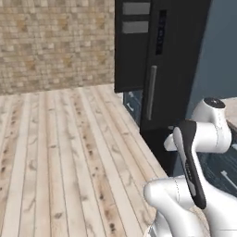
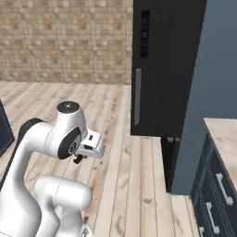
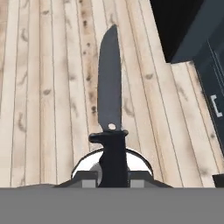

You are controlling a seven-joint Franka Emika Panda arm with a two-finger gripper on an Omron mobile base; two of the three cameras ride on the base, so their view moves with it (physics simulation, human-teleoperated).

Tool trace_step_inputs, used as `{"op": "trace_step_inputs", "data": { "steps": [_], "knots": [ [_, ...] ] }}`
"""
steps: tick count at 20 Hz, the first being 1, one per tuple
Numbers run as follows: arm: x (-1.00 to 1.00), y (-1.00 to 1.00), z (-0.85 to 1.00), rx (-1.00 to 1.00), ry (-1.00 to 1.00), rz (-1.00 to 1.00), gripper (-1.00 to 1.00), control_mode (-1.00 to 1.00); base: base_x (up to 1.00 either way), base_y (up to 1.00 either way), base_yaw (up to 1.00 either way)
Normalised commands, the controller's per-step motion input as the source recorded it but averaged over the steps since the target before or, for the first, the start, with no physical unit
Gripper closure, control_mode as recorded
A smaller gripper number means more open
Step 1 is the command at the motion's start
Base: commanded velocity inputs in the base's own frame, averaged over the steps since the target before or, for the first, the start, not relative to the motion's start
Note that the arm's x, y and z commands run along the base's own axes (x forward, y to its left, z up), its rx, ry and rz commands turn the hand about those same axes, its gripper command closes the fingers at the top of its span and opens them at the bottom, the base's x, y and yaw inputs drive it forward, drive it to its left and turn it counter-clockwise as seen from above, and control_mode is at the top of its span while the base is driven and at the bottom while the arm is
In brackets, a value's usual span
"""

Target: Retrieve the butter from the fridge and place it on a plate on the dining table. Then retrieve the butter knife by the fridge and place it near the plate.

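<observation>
The gripper [image 3: 113, 177] is clamped tight on the butter knife [image 3: 110, 94], handle pinched between the two dark finger tips, the blade sticking straight out ahead of the hand. In the hand view that grey blade lies over bare wooden floor [image 3: 52, 87], its point reaching up toward the far planks, guard and dark handle down by the fingers. A dark corner of the fridge [image 3: 175, 22] sits off beyond the blade's tip to one side, clear of the knife.

From the left base view, the fridge [image 1: 176, 60] stands tall and black just ahead of the arm, one door [image 1: 132, 44] swung open toward the brick wall [image 1: 55, 41], its grey bar handle [image 1: 151, 92] upright on the other open door. The arm's white elbow [image 1: 210, 125] is folded up right in front of the fridge's bottom edge.

From the right base view, the fridge [image 2: 166, 65] is ahead of the arm, display strip [image 2: 145, 33] high on its face, handle [image 2: 138, 96] below. Beside the fridge runs a counter on dark blue drawers [image 2: 215, 190]. The hand's white housing [image 2: 90, 144] hangs low over the floor [image 2: 125, 176], short of the fridge.
</observation>
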Motion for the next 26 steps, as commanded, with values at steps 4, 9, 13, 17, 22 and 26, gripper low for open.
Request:
{"op": "trace_step_inputs", "data": {
  "steps": [4,9,13,17,22,26],
  "knots": [
    [0.0,0.0,0.0,0.0,0.0,0.0,1.0,1.0,-0.51,0.85,0.57],
    [0.0,0.0,0.0,0.0,0.0,0.0,1.0,1.0,0.06,1.0,0.41],
    [0.0,0.0,0.0,0.0,0.0,0.0,1.0,1.0,0.9,0.82,0.0],
    [0.0,0.0,0.0,0.0,0.0,0.0,1.0,1.0,1.0,0.63,-0.26],
    [0.0,0.0,0.0,0.0,0.0,0.0,1.0,1.0,1.0,0.58,-0.34],
    [0.0,0.0,0.0,0.0,0.0,0.0,1.0,1.0,1.0,0.31,-0.23]
  ]
}}
